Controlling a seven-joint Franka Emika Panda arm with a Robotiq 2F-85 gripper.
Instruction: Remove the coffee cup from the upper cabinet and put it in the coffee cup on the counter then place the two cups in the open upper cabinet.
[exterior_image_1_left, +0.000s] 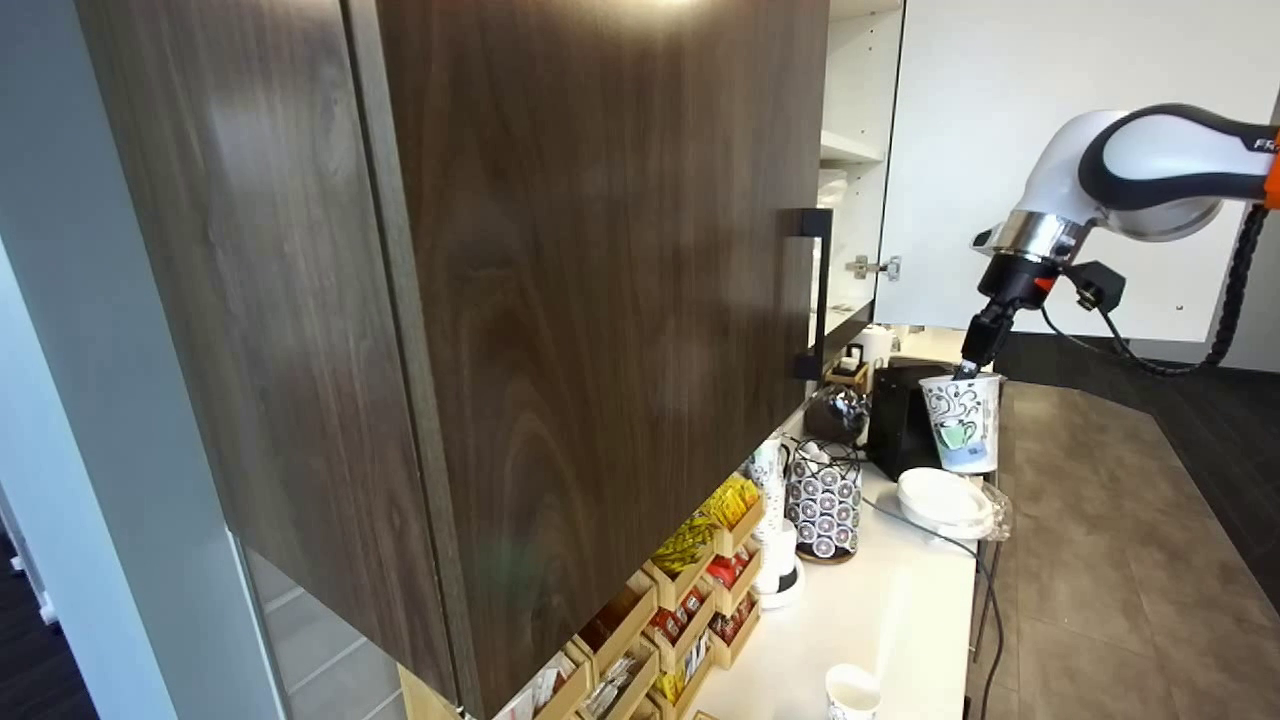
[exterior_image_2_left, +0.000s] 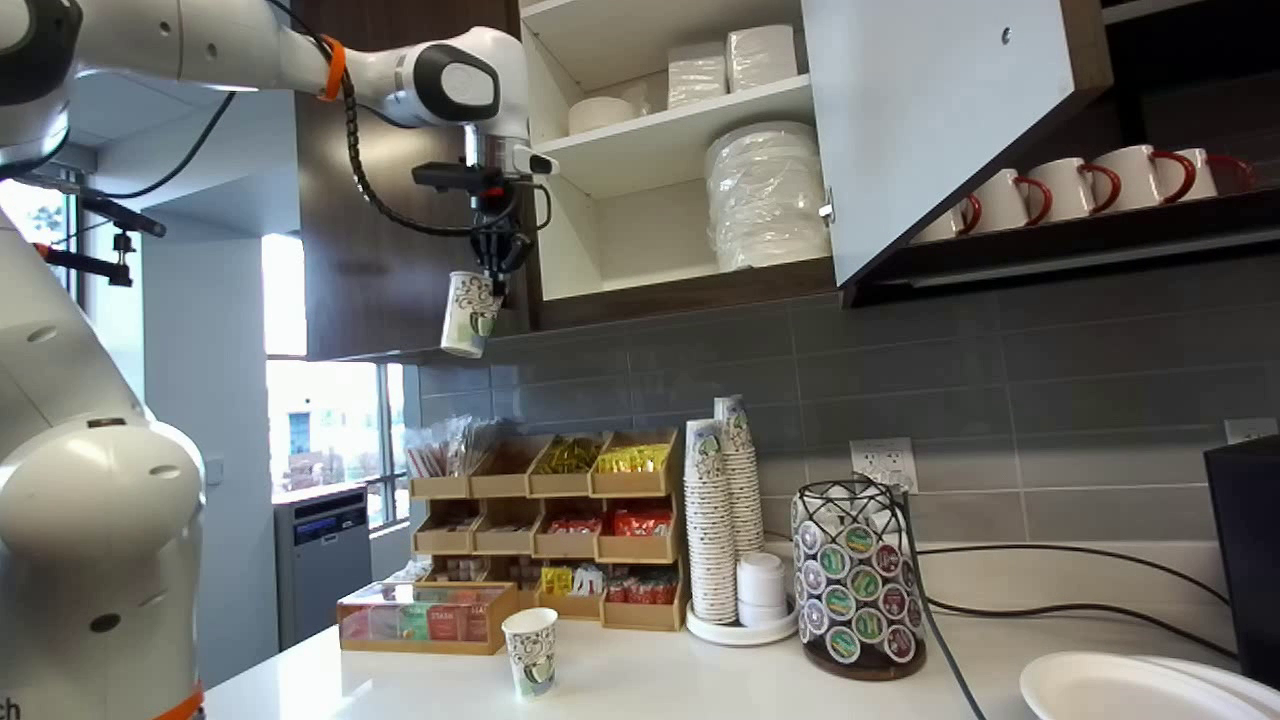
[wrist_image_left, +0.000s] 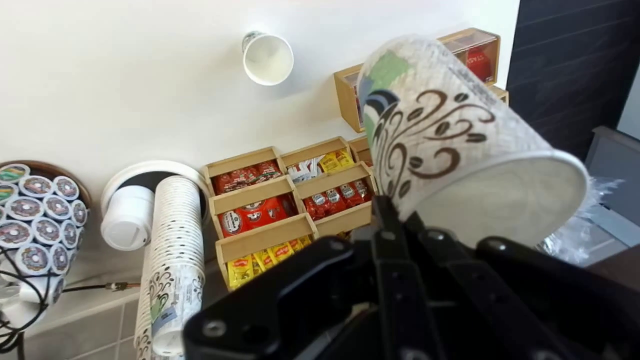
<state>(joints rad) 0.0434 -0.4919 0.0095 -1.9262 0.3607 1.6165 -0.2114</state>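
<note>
My gripper (wrist_image_left: 401, 220): fingers almost together; I pinch the held cup (wrist_image_left: 435, 117) at its rim.
Its body: tapered, swirl-printed paper, tilted midair.
Counter cup (exterior_image_1_left: 852, 692): upright; base cut off in an exterior view.
Upper cabinet (exterior_image_2_left: 640, 240): open, mostly hidden behind a wood-grain door (exterior_image_1_left: 600, 300) in an exterior view.
On the counter (exterior_image_2_left: 640, 690): wire pod holder (exterior_image_2_left: 865, 670), stacked cups (exterior_image_2_left: 711, 540).

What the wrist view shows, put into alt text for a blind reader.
A black gripper pinches a tilted, patterned paper cup near its rim above a white counter. A second paper cup stands upright on the counter, with wooden bins of packets lower in the picture. Stacked cups and coffee pods are at the left.
</note>
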